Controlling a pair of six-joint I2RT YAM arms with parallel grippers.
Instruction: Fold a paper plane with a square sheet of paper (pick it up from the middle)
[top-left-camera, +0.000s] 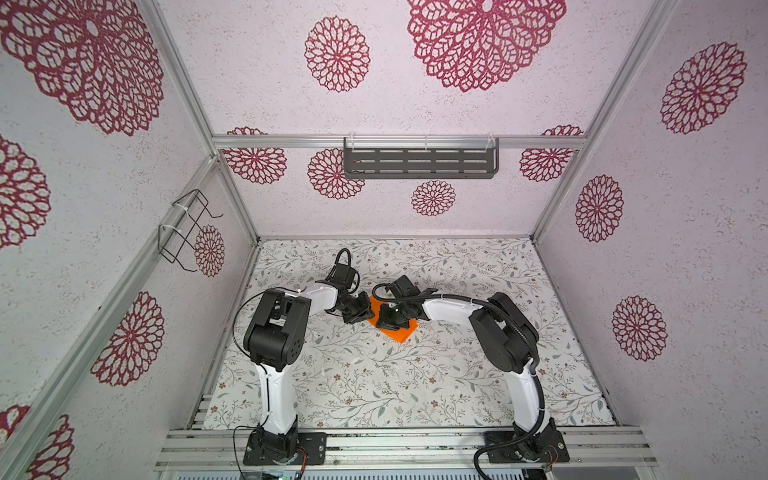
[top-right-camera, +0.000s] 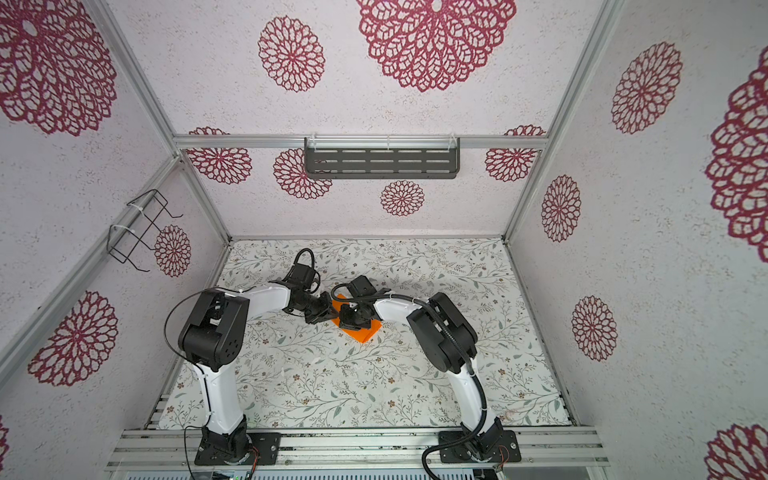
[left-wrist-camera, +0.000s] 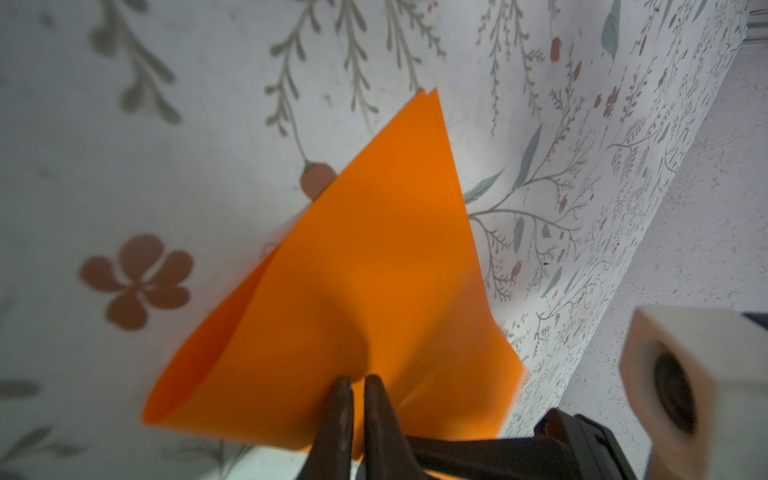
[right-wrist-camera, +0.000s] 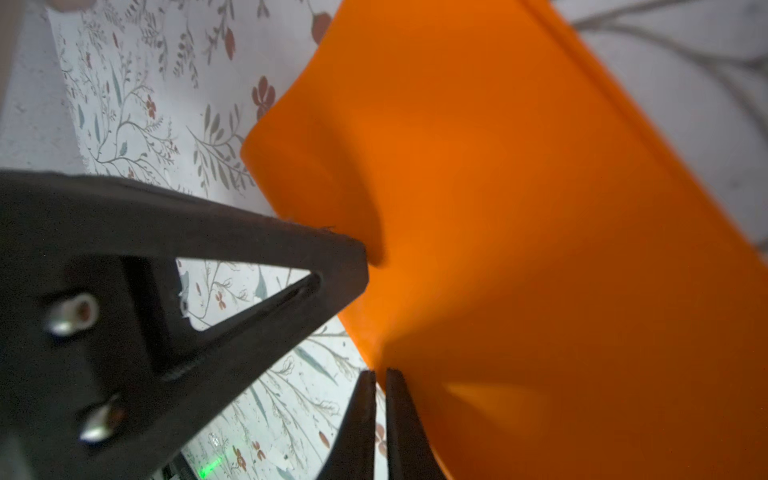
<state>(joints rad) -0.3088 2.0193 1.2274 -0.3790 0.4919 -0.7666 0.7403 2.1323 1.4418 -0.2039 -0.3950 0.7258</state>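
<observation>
The orange square sheet of paper lies mid-table, folded over into two layers with a loose rounded fold and lifted at one side. In the left wrist view the layers of the sheet meet at a far corner. My left gripper is shut on the sheet's near edge. My right gripper pinches another edge of the sheet, its jaws almost touching. The two grippers sit close together over the sheet. A paper plane is not in view.
The floral table cover spreads all around the paper. The left gripper's black finger crosses the right wrist view, right beside the sheet. A dark slotted shelf hangs on the back wall and a wire rack on the left wall.
</observation>
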